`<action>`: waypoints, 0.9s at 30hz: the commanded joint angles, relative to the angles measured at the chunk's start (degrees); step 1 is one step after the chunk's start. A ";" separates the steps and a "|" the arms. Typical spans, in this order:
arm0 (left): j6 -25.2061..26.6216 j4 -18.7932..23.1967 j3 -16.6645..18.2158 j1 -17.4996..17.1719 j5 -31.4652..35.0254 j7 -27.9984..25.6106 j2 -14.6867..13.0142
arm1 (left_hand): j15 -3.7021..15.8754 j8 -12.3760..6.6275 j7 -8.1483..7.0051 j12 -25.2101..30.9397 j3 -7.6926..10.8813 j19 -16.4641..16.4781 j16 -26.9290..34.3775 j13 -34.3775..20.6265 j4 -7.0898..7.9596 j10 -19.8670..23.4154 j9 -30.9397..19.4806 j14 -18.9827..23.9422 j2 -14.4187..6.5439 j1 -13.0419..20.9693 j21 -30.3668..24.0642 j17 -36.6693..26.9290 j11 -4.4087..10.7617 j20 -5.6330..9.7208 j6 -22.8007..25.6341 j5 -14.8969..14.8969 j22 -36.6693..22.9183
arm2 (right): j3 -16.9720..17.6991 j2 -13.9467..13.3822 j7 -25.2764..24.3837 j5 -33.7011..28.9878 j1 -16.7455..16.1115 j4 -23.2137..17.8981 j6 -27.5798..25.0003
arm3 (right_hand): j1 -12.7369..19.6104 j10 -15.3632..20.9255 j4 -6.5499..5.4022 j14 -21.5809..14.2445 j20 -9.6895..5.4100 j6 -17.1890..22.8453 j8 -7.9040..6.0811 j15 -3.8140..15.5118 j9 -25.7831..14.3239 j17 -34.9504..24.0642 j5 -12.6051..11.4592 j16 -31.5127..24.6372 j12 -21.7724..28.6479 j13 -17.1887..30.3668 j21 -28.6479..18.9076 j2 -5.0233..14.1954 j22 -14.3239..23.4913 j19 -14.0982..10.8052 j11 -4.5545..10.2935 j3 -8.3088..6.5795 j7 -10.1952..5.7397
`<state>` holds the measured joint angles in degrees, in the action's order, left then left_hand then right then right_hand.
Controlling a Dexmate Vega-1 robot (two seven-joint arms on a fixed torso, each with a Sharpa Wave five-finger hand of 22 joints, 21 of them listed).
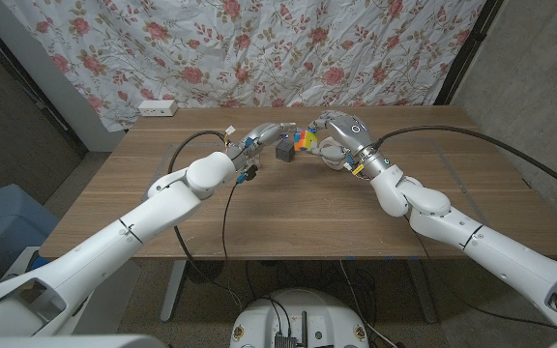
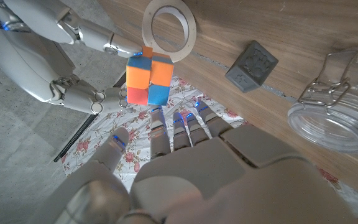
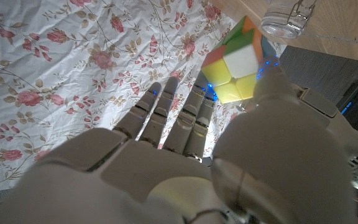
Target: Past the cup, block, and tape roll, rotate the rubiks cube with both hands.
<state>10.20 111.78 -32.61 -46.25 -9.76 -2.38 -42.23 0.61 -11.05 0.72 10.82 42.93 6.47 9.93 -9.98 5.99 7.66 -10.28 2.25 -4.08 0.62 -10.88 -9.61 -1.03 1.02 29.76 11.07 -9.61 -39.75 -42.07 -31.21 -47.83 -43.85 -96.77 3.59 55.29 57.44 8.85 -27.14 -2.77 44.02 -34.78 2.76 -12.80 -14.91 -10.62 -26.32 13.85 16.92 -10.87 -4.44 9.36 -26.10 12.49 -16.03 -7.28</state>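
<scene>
The rubiks cube (image 1: 304, 140) is at the far middle of the table, lifted between my two hands. My right hand (image 1: 333, 128) grips it: in the left wrist view its fingers (image 2: 95, 99) press the cube (image 2: 148, 78) from the side and from above, and in the right wrist view the cube (image 3: 238, 62) sits against its thumb. My left hand (image 1: 269, 133) faces it with fingers stretched; its fingertips (image 2: 158, 118) come close under the cube, and I cannot tell whether they touch. The grey block (image 1: 284, 151) (image 2: 252, 65) and the tape roll (image 2: 169, 28) lie on the wood nearby.
A clear glass jar with a wire clasp (image 2: 331, 118) (image 3: 284, 18) lies on the table beside the block. A white power strip (image 1: 158, 107) sits at the far left edge. A floral curtain (image 1: 259, 48) hangs behind the table.
</scene>
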 commanded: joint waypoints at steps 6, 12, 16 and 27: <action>0.34 0.78 0.45 -0.83 0.48 -1.26 -0.10 | 0.03 -0.03 0.18 0.37 0.28 0.37 0.19 -0.17 0.26 0.30 -0.26 0.26 -4.16 0.07 -0.08 0.02 0.09 -0.04 0.23 0.53 -0.14 | 0.26 0.25 -0.08 1.05 -0.04 0.21 -0.46 | 4.19 0.62 -0.23 -0.42 -0.49 5.68 -0.44 8.64 -0.84 -0.16 -0.32 -0.34 0.05 0.07 0.12 4.94 0.14 -0.36 0.10 0.00 -5.38; 0.39 1.18 0.65 -1.37 0.74 -2.01 -0.13 | 0.09 0.02 0.10 0.40 0.35 0.47 0.22 -0.17 0.24 0.41 -0.27 0.44 -4.17 0.10 -0.11 0.03 0.15 0.01 0.22 0.54 -0.14 | 0.30 0.40 -0.10 1.30 0.02 0.33 -0.67 | 4.17 0.68 -0.25 -0.46 -0.51 5.70 -0.49 8.66 -0.86 -0.18 -0.29 -0.41 0.01 0.09 0.14 5.06 0.14 -0.34 0.10 0.11 -5.38; 0.24 1.33 0.80 -1.71 1.00 -2.56 -0.10 | 0.12 0.05 0.12 0.44 0.38 0.54 0.23 -0.17 0.23 0.56 -0.28 0.51 -4.18 0.11 -0.13 0.03 0.10 -0.02 0.19 0.54 -0.14 | 0.31 0.46 -0.15 1.40 0.06 0.39 -0.78 | 4.16 0.76 -0.25 -0.46 -0.47 5.72 -0.53 8.67 -0.88 -0.17 -0.27 -0.43 0.02 0.15 0.15 5.11 0.14 -0.33 0.10 0.18 -5.37; -0.27 1.36 0.96 -2.19 1.62 -3.41 0.09 | 0.19 0.11 0.17 0.52 0.49 0.67 0.25 -0.17 0.17 0.84 -0.28 0.76 -4.21 0.17 -0.15 0.05 0.25 0.00 0.20 0.55 -0.14 | 0.36 0.67 -0.05 1.98 0.21 0.53 -0.92 | 4.10 0.85 -0.28 -0.40 -0.44 5.85 -0.65 8.67 -0.92 -0.16 -0.21 -0.46 -0.04 0.20 0.13 5.28 0.14 -0.39 0.10 0.37 -5.36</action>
<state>10.44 112.95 -31.87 -47.89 -8.73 -4.80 -42.29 0.83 -11.03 0.72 11.04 42.93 6.47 9.93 -9.98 5.99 7.87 -10.30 2.46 -4.08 0.62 -10.89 -9.62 -0.81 1.02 29.77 11.07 -9.61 -39.48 -41.60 -31.35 -46.46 -43.72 -96.34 2.91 55.11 57.65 8.63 -27.14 -2.76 44.01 -35.04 2.76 -12.80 -14.91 -10.61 -26.32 13.68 16.92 -10.87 -4.26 9.36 -26.09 12.70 -15.79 -7.29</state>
